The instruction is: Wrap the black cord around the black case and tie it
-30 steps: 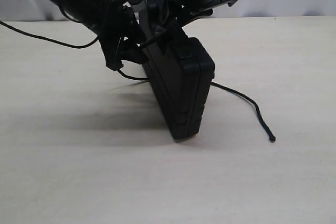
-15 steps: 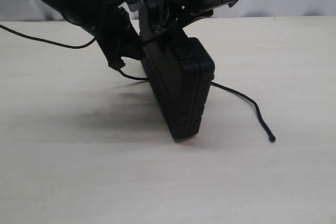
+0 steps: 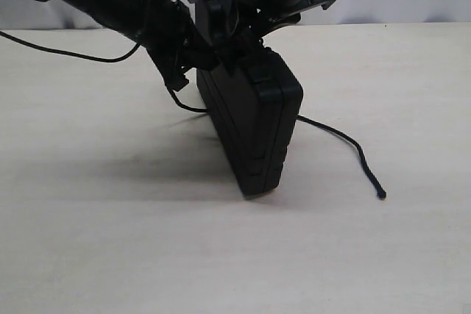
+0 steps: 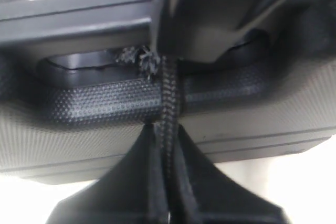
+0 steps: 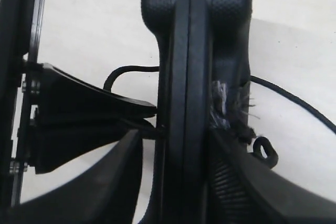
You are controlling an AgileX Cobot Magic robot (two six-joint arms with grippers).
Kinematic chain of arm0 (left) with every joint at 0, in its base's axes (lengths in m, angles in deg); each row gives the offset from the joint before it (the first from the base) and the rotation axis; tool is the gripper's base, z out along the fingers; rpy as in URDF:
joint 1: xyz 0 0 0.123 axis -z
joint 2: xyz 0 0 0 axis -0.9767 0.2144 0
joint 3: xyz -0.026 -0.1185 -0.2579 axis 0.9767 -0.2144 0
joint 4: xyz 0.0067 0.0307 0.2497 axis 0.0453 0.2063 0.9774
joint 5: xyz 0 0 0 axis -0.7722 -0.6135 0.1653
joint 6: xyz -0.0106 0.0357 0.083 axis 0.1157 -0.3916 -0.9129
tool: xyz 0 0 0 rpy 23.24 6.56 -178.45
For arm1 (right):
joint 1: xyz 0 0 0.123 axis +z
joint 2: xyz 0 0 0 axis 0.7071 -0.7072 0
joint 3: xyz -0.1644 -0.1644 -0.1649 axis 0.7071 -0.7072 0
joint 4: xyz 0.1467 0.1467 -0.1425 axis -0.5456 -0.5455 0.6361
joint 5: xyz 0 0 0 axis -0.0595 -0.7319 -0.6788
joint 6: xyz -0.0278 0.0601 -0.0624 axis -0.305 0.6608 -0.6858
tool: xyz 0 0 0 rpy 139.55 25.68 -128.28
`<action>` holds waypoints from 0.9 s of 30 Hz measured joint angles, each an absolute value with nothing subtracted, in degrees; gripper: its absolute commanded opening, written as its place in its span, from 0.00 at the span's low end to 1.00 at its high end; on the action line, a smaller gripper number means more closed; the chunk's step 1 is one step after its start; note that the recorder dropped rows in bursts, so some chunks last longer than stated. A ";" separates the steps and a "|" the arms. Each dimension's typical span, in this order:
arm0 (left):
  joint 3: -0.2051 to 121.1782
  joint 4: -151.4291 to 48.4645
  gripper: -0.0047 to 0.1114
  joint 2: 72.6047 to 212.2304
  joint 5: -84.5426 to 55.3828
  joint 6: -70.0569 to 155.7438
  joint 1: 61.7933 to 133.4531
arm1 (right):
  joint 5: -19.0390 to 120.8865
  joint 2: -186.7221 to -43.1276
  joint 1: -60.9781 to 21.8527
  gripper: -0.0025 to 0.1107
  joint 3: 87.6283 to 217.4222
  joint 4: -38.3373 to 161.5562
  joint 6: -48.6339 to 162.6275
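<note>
Left pincer (image 4: 167, 129) clenched on black cord (image 4: 169, 90), right pincer (image 5: 181, 182) gripping upright black case (image 3: 254, 130)

There is one tabletop (image 3: 110, 240) and one black case (image 3: 254, 126). There is one black cord (image 3: 346, 140), of which two ends can be counted: one knotted tip (image 3: 380, 195) and one frayed end (image 4: 139, 59). Two claws show, the left claw (image 3: 193, 60) and the right claw (image 3: 229, 31). One thin black cable (image 3: 59, 51) is also in sight.
</note>
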State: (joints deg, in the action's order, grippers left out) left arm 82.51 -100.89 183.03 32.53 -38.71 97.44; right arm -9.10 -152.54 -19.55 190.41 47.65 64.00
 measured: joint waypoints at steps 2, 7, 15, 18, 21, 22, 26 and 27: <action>82.51 -101.37 0.07 183.03 32.53 -38.47 97.44 | -9.21 -152.54 -19.55 0.37 190.41 47.76 64.00; 82.51 -100.44 0.46 183.03 32.42 -35.58 97.44 | -9.21 -152.54 -19.55 0.37 190.41 47.76 64.00; 82.51 -89.99 0.47 178.96 31.52 -26.70 95.59 | -4.55 -152.00 -18.67 0.06 186.07 46.62 64.51; 82.51 -89.99 0.34 174.56 29.63 -21.51 92.63 | -1.75 -151.53 -17.72 0.06 184.26 45.80 64.64; 82.51 -89.99 0.26 170.75 26.21 -13.48 88.94 | 1.60 -151.30 -15.59 0.06 182.84 45.79 65.47; 82.51 -89.99 0.23 169.69 25.57 -11.37 87.62 | 3.09 -151.31 -14.64 0.06 182.20 45.79 65.88; 82.51 -90.89 0.15 167.27 25.28 -8.06 83.87 | 9.96 -151.41 -10.06 0.06 178.87 45.16 67.27; 82.51 -91.69 0.14 167.16 25.61 -7.81 83.52 | 11.41 -151.75 -8.71 0.06 177.97 44.87 67.39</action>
State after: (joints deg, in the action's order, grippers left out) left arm 82.51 -91.69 167.16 25.61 -7.81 83.52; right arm 11.41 -151.75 -8.71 177.97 44.87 67.39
